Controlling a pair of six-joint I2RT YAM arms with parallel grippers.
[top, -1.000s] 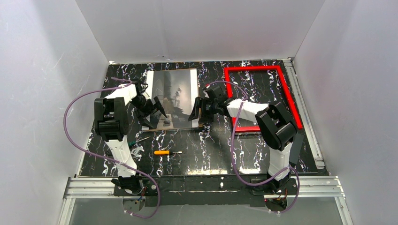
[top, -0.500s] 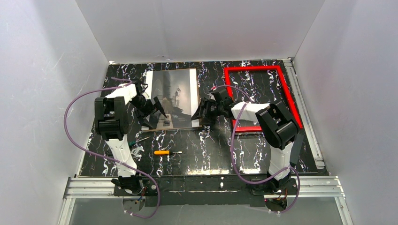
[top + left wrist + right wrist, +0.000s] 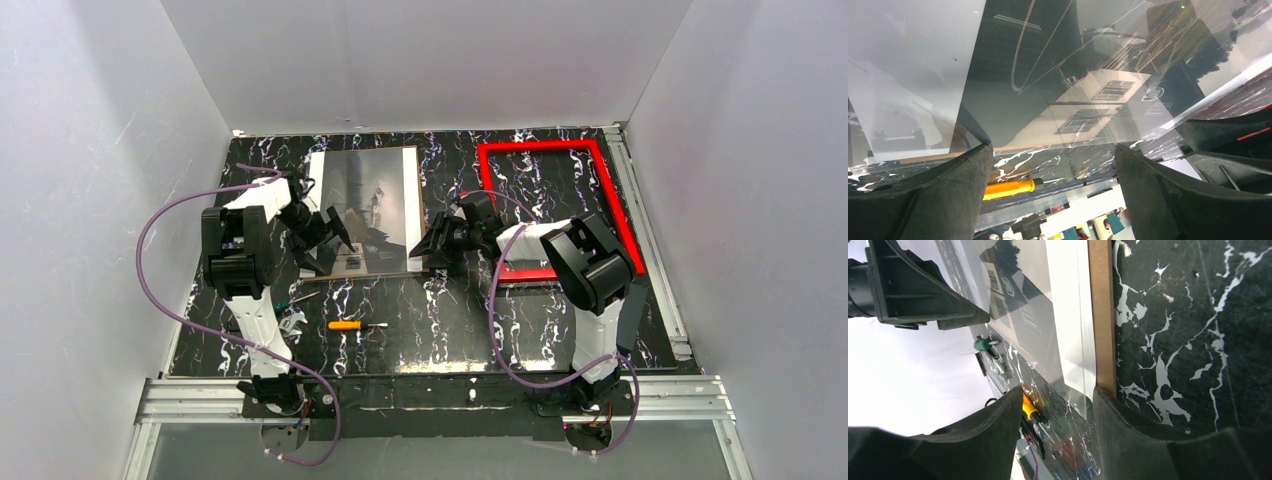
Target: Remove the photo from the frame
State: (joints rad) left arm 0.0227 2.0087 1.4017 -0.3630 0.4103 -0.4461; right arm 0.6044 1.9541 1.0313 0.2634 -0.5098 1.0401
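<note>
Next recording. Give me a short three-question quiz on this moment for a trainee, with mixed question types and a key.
1. True or false: the frame lies empty on the table, apart from the photo.
2. What lies directly under the photo? A) a brown board B) the frame C) only the bare table
3. Open or shut: how do the left pincer and the right pincer stand?

Key
1. True.
2. A. The brown board shows along the photo's edge.
3. Both open.
</note>
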